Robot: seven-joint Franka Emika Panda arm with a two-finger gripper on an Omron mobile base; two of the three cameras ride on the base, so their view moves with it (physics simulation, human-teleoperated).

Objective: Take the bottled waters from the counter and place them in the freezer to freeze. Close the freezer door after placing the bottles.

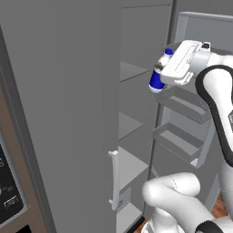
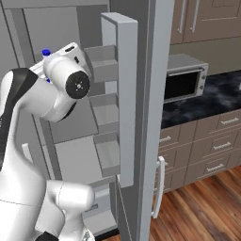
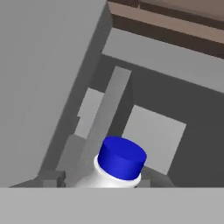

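My gripper (image 1: 164,69) is shut on a bottled water (image 1: 158,77), a small translucent bottle with a blue cap and a blue label band. It holds the bottle up at the mouth of the open freezer (image 1: 132,125), level with the upper grey shelf (image 1: 131,71). The freezer door (image 1: 184,107) stands open on the right, its grey bins facing in. In the hand view the blue cap (image 3: 121,157) rises between the fingers, with the grey freezer shelves beyond. In the right base view the cap (image 2: 46,52) peeks over the hand, and the black marble counter (image 2: 221,94) lies to the right.
The plain grey fridge door (image 1: 68,113) with its pale handle (image 1: 113,179) stands shut on the left, beside a brown-framed oven (image 1: 9,191). The open door's edge (image 2: 127,94) and bins (image 2: 107,117) are close to the arm. A microwave (image 2: 186,80) sits on the counter above the drawers (image 2: 212,146).
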